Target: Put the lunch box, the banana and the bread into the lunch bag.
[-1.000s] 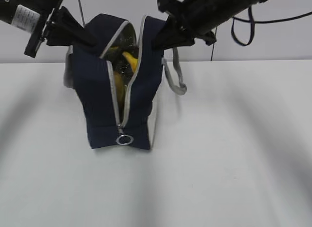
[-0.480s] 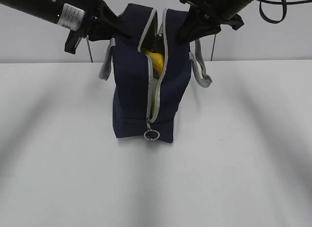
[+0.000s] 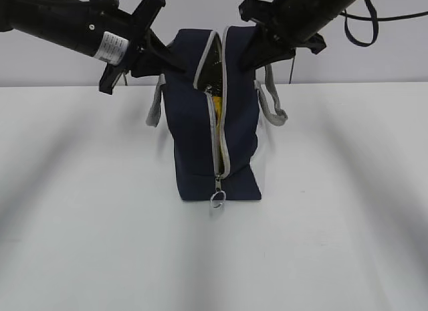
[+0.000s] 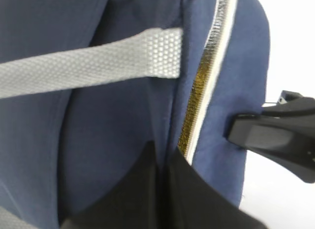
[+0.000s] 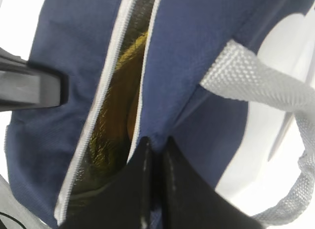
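- We see the bag point(image 3: 214, 147) standing upright on the white counter point(image 3: 334, 224), its open slit facing the exterior camera and narrowed to a thin gap.
- The left pincer point(image 3: 175, 60) is clenched on the bag's left top edge; in its wrist view the dark fingers point(image 4: 147, 189) pinch navy fabric just beside the zipper band point(image 4: 204, 76).
- The right pincer point(image 3: 249, 55) is clenched on the opposite top edge, its fingers point(image 5: 147, 184) pinching the cloth beside the slit.
- We judge the two grips are there to keep the soft bag upright and bring its two sides together, so that the load stays inside.
- The banana point(image 3: 215, 100) shows only as a sliver of yellow inside the slit; something yellowish also shows through the slit in the right wrist view.
- The box and the bread are not in sight; none lies on the counter, so we take them to be inside, though the frames cannot confirm it.
- The ring pull point(image 3: 217, 198) hangs at the bottom of the zipper and the grey handles point(image 3: 273, 104) droop at either side: the zipper is unfastened.
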{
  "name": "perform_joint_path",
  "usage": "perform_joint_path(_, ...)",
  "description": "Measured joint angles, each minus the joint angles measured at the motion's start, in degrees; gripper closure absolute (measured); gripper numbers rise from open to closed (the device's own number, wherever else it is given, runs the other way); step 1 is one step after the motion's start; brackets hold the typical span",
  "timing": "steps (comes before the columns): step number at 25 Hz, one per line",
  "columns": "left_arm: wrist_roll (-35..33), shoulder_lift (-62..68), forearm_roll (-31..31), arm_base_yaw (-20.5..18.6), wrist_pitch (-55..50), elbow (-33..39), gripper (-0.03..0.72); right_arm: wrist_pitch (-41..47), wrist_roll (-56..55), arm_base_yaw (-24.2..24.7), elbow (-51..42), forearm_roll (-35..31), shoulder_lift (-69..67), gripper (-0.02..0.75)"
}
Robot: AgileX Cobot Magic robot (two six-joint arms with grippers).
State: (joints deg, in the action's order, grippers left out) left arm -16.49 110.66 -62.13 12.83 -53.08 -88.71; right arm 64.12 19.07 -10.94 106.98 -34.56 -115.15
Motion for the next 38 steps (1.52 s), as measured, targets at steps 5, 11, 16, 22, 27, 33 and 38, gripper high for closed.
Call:
perform_joint_path(5,0.0,0.19,0.55,0.1,0.91,0.0,0.691,0.17,-3.25,0.0,0.13,3.49,-1.31,0.743)
perform_joint_path(11,0.0,0.28,0.5,0.1,1.9,0.0,0.691,1.54,-5.82,0.0,0.13,9.42,-1.31,0.743)
perform_joint_path(16,0.0,0.28,0.5,0.1,1.95,0.0,0.645,3.93,-6.05,0.0,1.18,10.55,-1.2,0.722)
perform_joint_path(22,0.0,0.28,0.31,0.1,1.52,0.0,0.402,6.09,-6.16,0.0,5.46,11.29,-0.35,0.463)
perform_joint_path(27,0.0,-0.16,0.85,-0.09,-1.06,-0.49,0.33,6.57,-6.16,-0.11,5.55,15.23,3.05,0.352)
perform_joint_path(33,1.03,-4.14,7.85,-1.17,-6.73,-2.81,0.324,7.03,-6.16,-3.53,5.6,20.88,8.95,0.342)
perform_joint_path(38,5.23,-9.02,19.53,-1.22,-12.32,-3.78,0.324,7.41,-7.21,-11.59,5.39,29.15,13.53,0.342)
